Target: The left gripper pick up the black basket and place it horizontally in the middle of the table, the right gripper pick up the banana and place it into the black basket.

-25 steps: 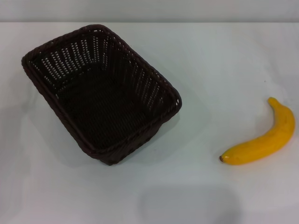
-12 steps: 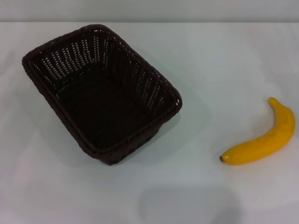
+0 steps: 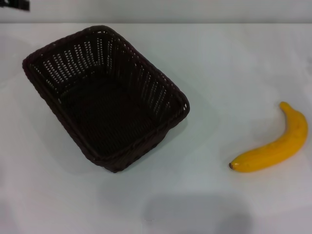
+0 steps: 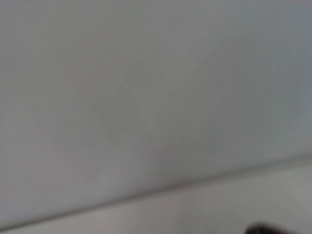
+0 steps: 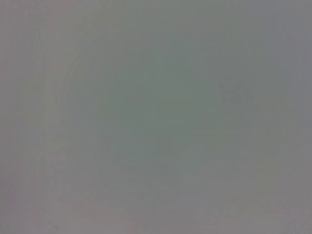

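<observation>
On the left half of the table [image 3: 209,63] sits the black basket [image 3: 105,97], upright, open side up, turned diagonally with one corner toward the near edge, nothing inside. Well apart, at right, the banana [image 3: 273,144] lies flat on the white top, dark tip pointing toward the basket. Left gripper [image 3: 14,4] shows only as a small black piece at the far left corner, above the basket's far end, not touching it; can't tell whether its fingers are spread or closed. Right gripper appears nowhere. Left wrist view shows only blurred grey surface; right wrist view plain grey.
</observation>
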`<state>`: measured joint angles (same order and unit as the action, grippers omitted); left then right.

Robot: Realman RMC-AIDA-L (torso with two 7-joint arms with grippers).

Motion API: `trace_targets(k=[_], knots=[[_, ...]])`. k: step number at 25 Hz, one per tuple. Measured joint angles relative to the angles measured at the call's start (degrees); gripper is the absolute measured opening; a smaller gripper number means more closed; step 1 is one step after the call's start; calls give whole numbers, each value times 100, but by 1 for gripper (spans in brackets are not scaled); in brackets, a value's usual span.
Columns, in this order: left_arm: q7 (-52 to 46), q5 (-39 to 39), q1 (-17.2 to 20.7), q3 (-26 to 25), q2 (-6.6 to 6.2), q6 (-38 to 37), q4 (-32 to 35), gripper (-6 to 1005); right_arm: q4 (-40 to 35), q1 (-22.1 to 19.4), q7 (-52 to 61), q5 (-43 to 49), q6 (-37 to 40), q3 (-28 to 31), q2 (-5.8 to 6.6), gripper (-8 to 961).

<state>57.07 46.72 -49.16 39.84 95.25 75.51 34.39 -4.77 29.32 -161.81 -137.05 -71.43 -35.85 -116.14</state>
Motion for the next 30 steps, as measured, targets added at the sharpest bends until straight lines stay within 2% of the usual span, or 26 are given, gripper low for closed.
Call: trace_targets(k=[2, 4, 7, 12, 22, 25, 27, 30], knots=[[23, -791, -346, 6, 41, 121, -27, 886, 104, 46, -17, 3, -114, -25, -4, 870], [141, -1579, -718, 7, 170, 143, -52, 885, 215, 96, -31, 8, -188, -41, -7, 870], [326, -1976, -884, 12, 325, 127, -65, 883, 415, 178, -49, 8, -313, -35, -7, 870], [679, -2128, -872, 56, 605, -225, -150, 881, 588, 203, -52, 8, -540, -34, -6, 870], [1271, -2152, -798, 65, 1005, -1410, -1010, 875, 749, 203, -53, 3, -827, -39, -5, 870], [1358, -2129, -786, 68, 1149, -1611, -1094, 873, 749, 195, -53, 5, -829, -42, -5, 870], [1323, -2109, -785, 68, 1205, -1628, -1055, 872, 747, 189, -53, 8, -829, -43, -5, 870], [1084, -2157, -833, 75, 1192, -1542, -1044, 870, 728, 178, -53, 10, -831, -45, -5, 870]])
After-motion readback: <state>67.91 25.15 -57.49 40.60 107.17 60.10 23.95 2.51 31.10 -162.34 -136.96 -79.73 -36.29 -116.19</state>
